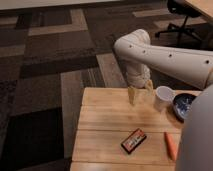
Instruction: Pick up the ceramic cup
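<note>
Nearest to us, at the lower right edge, a pale grey rounded part of the robot's body [199,137] blocks the corner of the light wooden slatted table [100,125]. On the front boards lies a dark flat snack packet [133,140], turned at a slant, with a red and orange band of print. We cannot read any word or brand on it. Just to its right, apart from it, lies a carrot [171,145], lengthwise toward us and partly cut off by the grey body.

Farther back on the right side of the table stands the ceramic cup [163,98], upright, plain white, with no marking that we can see. Close beside it on the right sits a dark blue bowl [183,105] with pale flecks inside.

Just left of the cup hangs the pincer [140,92], pointing down at a slant toward the table's back boards. Its two yellowish fingers [132,95] stand apart with a clear gap between them, holding nothing and not touching the cup.

The white arm [170,57] comes in from the right, rises to a rounded elbow over the table's far edge, then bends sharply down into the wrist.

Beyond lies brown and grey patterned carpet [50,75], and at the far upper right a black office chair [182,17].
</note>
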You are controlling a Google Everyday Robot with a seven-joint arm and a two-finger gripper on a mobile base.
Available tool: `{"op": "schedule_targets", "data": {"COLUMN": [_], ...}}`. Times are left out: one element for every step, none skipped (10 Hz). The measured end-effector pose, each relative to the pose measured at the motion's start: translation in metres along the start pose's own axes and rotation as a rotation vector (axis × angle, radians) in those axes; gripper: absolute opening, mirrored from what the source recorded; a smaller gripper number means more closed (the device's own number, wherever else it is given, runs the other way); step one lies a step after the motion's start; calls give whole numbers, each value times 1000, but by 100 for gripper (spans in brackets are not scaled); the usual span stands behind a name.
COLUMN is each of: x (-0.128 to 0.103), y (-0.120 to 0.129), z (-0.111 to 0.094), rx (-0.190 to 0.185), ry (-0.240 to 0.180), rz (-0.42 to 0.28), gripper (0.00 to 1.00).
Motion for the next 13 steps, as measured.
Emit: {"op": "schedule_targets", "data": {"x": [-2,-3,-3,-2,-2,-1,-1,-3,-3,-4,-4,-3,-1], "y": [-5,-14,-21,-34,-45,-63,-67,-76,-82,-89,-97,-100,-104], "z": [2,6,10,18,22,32,35,47,57,68,83,89,100], "rx": [1,6,8,10,17,33,36,35,33,30,24,19,8], "ry": [-25,-61,-83,-115,-132,-143,-145,-149,-148,-147,-149,-147,-143], "rz": [1,3,7,14,19,28,30,38,49,65,92,104,119], "gripper": [65,65,65,65,65,65,65,65,65,65,65,65,65]}}
